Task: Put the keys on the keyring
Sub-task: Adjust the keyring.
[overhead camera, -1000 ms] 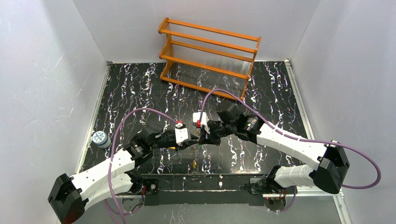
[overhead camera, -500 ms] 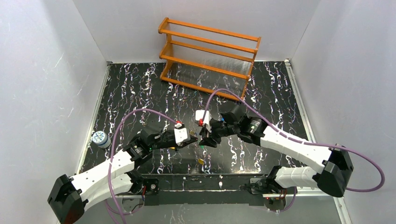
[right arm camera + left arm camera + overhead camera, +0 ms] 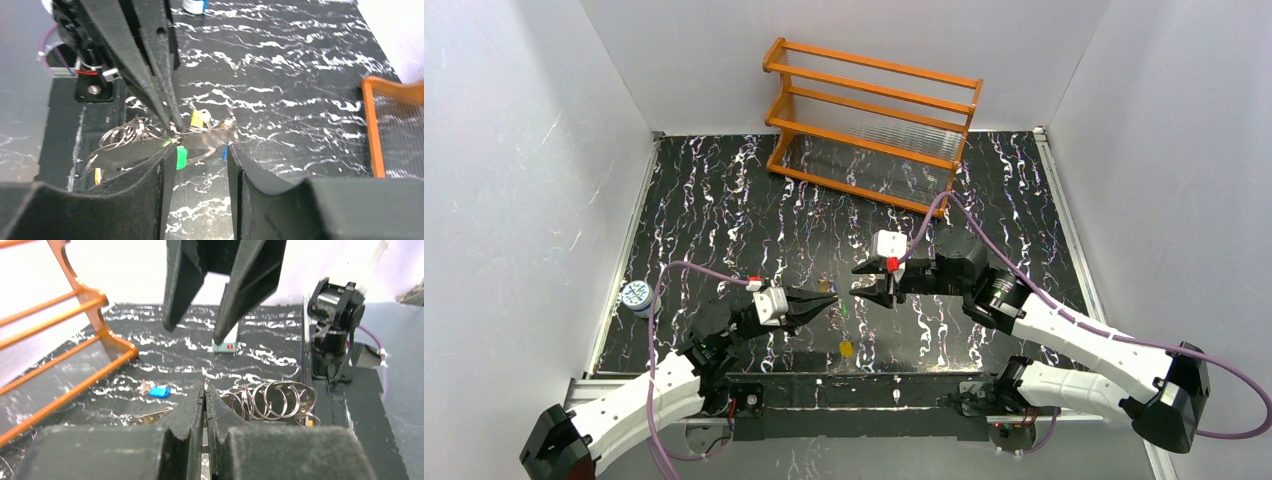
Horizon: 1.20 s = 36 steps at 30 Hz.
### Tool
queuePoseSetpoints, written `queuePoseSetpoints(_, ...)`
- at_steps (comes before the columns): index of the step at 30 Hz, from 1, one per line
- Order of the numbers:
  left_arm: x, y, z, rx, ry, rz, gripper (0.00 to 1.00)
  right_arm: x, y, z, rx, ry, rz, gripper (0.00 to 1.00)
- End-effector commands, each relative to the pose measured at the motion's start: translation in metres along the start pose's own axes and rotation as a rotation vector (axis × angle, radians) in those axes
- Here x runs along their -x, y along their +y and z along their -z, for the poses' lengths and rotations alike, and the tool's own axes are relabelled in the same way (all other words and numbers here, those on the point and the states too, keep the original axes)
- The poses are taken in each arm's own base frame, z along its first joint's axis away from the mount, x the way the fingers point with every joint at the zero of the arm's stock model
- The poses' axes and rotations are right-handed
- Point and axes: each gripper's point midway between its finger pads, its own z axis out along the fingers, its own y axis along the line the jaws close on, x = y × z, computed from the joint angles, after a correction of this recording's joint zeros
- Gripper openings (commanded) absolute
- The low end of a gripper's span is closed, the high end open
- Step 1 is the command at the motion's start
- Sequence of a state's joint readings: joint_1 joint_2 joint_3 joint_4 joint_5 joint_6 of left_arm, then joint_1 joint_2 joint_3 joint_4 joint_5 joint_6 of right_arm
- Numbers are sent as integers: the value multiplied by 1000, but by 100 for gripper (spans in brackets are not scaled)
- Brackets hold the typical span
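Silvery keyring looks more like a stretched-out coil here, high over the table at the left gripper's tip. That one's clenched tight and, best I can tell, pinching the ring's wire at its tip. Green key and yellow key sit right by that tip, but I can't tell if they're threaded. Blue key lies loose on the table. Right gripper faces it, spread wide, holding nothing. Imo: grab a key by its plastic head, leave the hole clear, and feed it slowly onto the free end. The ring's long axis runs from the tip toward the near edge, crosswise to both grippers.
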<state>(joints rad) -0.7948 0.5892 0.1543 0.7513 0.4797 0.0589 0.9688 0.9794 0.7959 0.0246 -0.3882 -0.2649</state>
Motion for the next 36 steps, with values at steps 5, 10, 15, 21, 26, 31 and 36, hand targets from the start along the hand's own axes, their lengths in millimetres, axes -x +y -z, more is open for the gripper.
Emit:
queuePoseSetpoints(5,57,0,1,8,-232,-10,0,37,25,-4,168,-167,36,33)
queuePoseSetpoints(10,62,-2,1,2,-253,-11,0,36,30,-6,194,-197,27,33)
queuePoseSetpoints(15,64,-3,1,-4,-263,-10,0,34,34,-12,230,-193,9,33)
queuePoseSetpoints(21,63,-4,0,-14,-262,0,0,33,30,-17,220,-192,6,33)
queuePoseSetpoints(26,62,-5,0,-17,-262,1,0,35,27,-19,208,-198,11,27)
queuePoseSetpoints(31,61,-5,0,-22,-260,7,0,35,28,-20,217,-199,9,7)
queuePoseSetpoints(36,59,-5,-1,-22,-253,18,0,32,26,-19,207,-185,17,1)
